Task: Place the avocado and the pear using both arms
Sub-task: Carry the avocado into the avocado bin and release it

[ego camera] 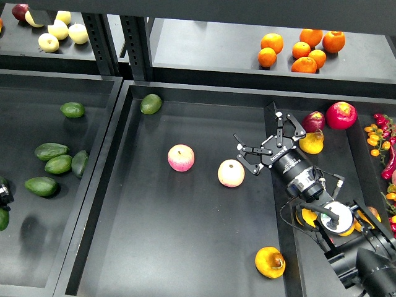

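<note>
The pear [270, 262], yellow-orange with a brownish-red patch, lies at the front right of the middle tray [185, 247]. My right gripper [267, 143] is open and empty over that tray's right wall, well behind the pear. A dark green avocado [41, 185] lies in the left tray [37, 260]. Only a sliver of my left gripper [3, 193] shows at the left edge, a little left of that avocado. A dark green rounded bit [2, 219] shows just below it. The gripper holds it.
Two pink-yellow apples [180, 157] [231, 172] and a paler avocado [150, 103] lie in the middle tray. More avocados [59, 164] [72, 109] lie in the left tray. The right tray holds red fruit [341, 114] and a yellow pear [311, 143]. Oranges [301, 49] sit on the back shelf.
</note>
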